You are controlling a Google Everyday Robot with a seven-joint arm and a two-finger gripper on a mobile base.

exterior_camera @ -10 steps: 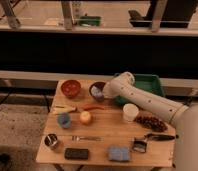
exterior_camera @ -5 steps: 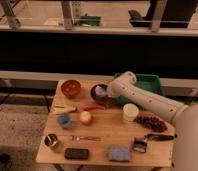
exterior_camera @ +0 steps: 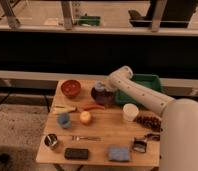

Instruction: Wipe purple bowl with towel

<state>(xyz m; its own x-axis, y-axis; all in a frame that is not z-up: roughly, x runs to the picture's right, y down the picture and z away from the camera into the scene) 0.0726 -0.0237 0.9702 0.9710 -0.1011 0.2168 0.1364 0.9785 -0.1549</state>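
Observation:
The purple bowl [exterior_camera: 100, 96] stands at the back middle of the wooden table [exterior_camera: 104, 131]. My gripper [exterior_camera: 106, 88] is at the end of the white arm [exterior_camera: 142, 95], which reaches in from the right. It is right over the bowl's far rim, at or in the bowl. What it holds is hidden. A folded blue towel [exterior_camera: 118, 152] lies flat near the table's front edge, far from the gripper.
A red-brown bowl [exterior_camera: 71, 88] stands left of the purple bowl and a green tray [exterior_camera: 144, 82] at the back right. Also on the table are a banana [exterior_camera: 64, 108], red chili [exterior_camera: 93, 107], blue cup [exterior_camera: 64, 119], orange [exterior_camera: 85, 117], white cup [exterior_camera: 130, 112], fork [exterior_camera: 84, 137], metal cup [exterior_camera: 52, 141] and black case [exterior_camera: 76, 153].
The arm's elbow has shifted a little to the left and the gripper has stayed over the purple bowl. The other objects have not moved.

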